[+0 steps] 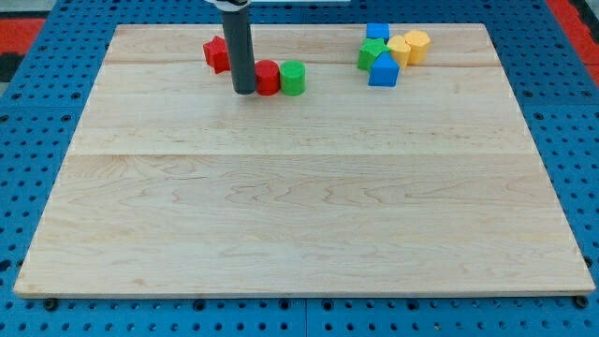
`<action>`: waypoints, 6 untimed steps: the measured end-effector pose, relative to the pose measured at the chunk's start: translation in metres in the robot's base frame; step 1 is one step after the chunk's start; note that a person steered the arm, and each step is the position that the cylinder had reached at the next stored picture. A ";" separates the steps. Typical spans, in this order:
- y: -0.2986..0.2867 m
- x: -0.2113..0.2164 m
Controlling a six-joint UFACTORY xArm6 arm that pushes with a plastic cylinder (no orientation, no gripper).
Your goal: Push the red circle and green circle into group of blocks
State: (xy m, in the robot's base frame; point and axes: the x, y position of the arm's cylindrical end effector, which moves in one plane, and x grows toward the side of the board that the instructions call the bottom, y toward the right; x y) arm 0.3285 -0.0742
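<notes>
The red circle and the green circle stand side by side, touching, near the view's top, left of centre. My tip rests on the board right against the red circle's left side. A group of blocks lies at the view's top right: a blue block, a green block, a blue block, a yellow block and a yellow block. The group is well to the right of the green circle.
Another red block lies just left of and behind the rod, partly hidden by it. The wooden board sits on a blue pegboard surface; its edges run around all sides.
</notes>
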 end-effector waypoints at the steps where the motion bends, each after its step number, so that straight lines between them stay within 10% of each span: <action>1: -0.023 -0.015; 6: 0.131 -0.002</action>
